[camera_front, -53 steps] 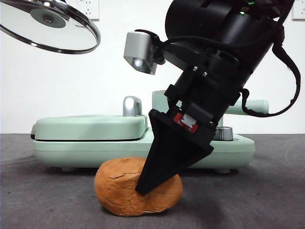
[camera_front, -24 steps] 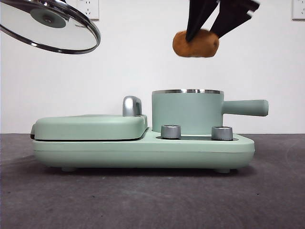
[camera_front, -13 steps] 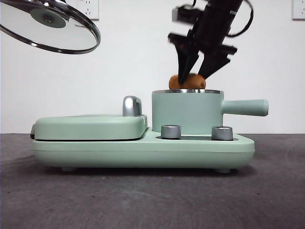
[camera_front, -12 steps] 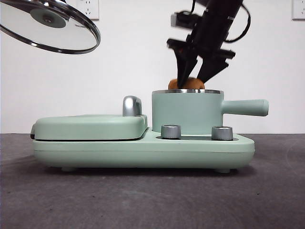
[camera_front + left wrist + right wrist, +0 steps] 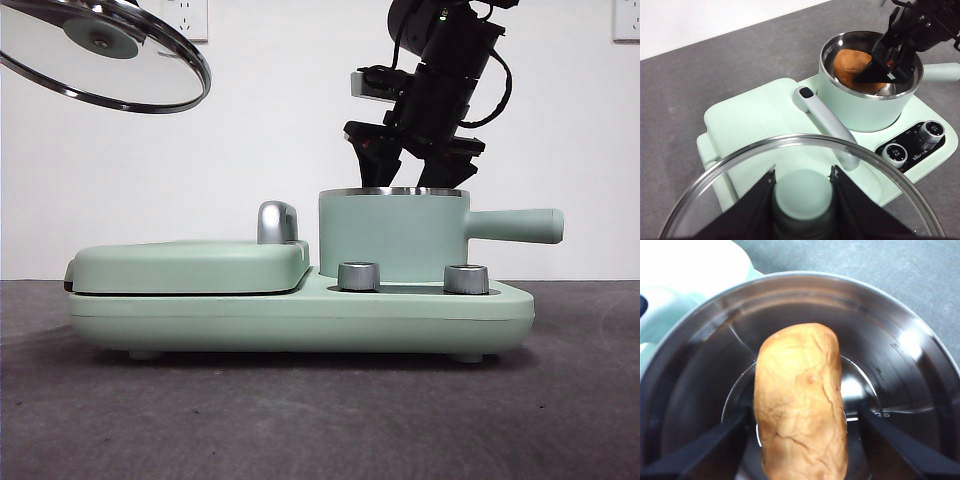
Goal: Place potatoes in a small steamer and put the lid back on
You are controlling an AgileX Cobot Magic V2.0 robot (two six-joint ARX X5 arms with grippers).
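The orange-brown potato [image 5: 800,400] lies inside the mint-green steamer pot [image 5: 392,235]. The pot's wall hides it in the front view, but it shows in the left wrist view [image 5: 852,62]. My right gripper [image 5: 410,178] reaches down into the pot. Its jaws stand on either side of the potato with a small gap on each side, open. My left gripper [image 5: 802,200] is shut on the mint-green knob of the glass lid [image 5: 100,60]. It holds the lid tilted, high at the left, away from the pot.
The pot stands on a mint-green cooker base [image 5: 300,320] with two steel dials [image 5: 359,276]. A flat hinged griddle plate [image 5: 190,265] with a silver handle [image 5: 277,222] lies left of the pot. The pot's handle [image 5: 515,225] points right. The table is dark grey.
My right gripper lifted the potato from the table, carried it over the pot and lowered it inside. The potato has sunk below the rim. The lid has not moved.
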